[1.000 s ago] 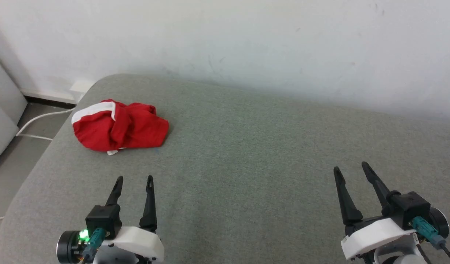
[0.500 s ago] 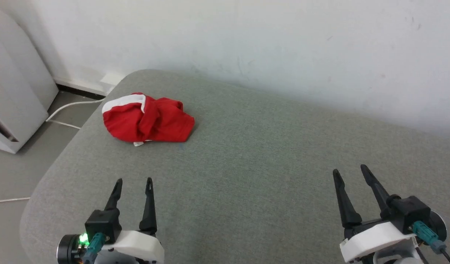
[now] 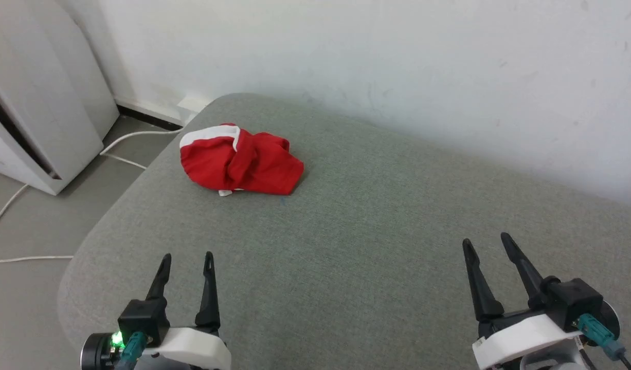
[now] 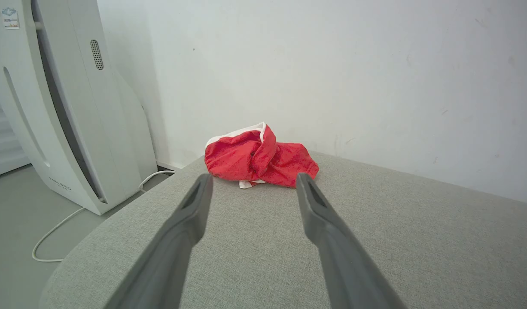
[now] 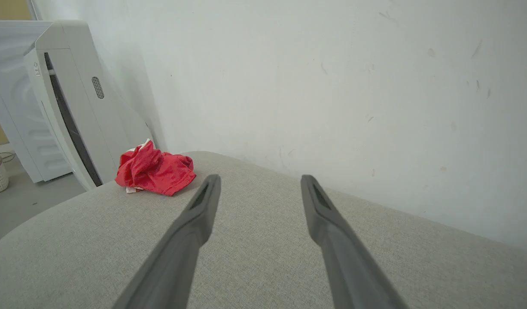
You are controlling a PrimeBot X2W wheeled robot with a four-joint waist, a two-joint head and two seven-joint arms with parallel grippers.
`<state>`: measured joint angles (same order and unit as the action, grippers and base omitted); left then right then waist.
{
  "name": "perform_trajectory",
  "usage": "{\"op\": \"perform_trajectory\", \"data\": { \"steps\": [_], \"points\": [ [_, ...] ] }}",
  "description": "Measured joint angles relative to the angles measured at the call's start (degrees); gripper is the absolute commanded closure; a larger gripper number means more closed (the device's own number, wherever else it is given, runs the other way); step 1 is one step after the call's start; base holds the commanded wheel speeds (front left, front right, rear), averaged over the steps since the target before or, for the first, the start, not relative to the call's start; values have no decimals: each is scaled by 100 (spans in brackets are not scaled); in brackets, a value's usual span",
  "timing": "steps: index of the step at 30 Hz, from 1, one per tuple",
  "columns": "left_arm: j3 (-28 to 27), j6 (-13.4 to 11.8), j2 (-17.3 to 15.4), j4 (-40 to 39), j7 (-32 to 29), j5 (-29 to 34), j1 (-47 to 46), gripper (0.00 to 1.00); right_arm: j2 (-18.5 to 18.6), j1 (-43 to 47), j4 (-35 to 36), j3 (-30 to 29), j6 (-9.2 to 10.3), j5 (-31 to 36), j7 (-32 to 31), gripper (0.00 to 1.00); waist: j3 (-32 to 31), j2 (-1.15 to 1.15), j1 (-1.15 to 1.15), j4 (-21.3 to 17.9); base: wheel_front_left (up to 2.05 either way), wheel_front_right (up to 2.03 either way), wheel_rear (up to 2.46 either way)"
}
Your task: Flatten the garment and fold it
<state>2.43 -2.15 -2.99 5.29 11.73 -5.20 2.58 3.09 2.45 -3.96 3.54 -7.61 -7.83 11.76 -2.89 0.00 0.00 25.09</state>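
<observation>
A grey upholstered surface (image 3: 377, 246) bears crumpled red shorts (image 3: 240, 165) near its far left corner.

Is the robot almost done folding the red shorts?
Not yet. Nothing looks done: the red shorts lie in a crumpled heap near the far left corner of the gray cushion. Nothing is in hand: the left claw and right claw are open and empty, well short of them. Left: reaching, flattening, folding.

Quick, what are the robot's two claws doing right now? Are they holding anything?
Left gripper: open, holding nothing.
Right gripper: open, holding nothing.
</observation>
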Motion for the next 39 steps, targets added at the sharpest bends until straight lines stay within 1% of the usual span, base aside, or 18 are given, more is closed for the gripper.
{"op": "perform_trajectory", "data": {
  "steps": [13, 25, 37, 39],
  "points": [
    [58, -45, 0, 31, 151, -90, 7, 0, 0, 37, -60, 7, 0, -183, 157, 0, 10, 0, 0, 349, 0, 0, 0],
    [133, -45, 0, 58, 294, -155, 77, 0, -2, 106, -114, 24, 0, -191, 292, 0, -2, 0, 0, 663, 0, 0, 0],
    [167, -46, 0, 56, 294, -190, 76, 0, -3, 121, -109, 56, 0, -104, 294, 0, 94, 0, 0, 694, 0, 0, 0],
    [157, -44, 0, 56, 294, -274, 73, 0, -4, 121, -103, 82, 0, -62, 296, 0, 124, 0, 0, 665, 0, 0, 0]
  ]
}}
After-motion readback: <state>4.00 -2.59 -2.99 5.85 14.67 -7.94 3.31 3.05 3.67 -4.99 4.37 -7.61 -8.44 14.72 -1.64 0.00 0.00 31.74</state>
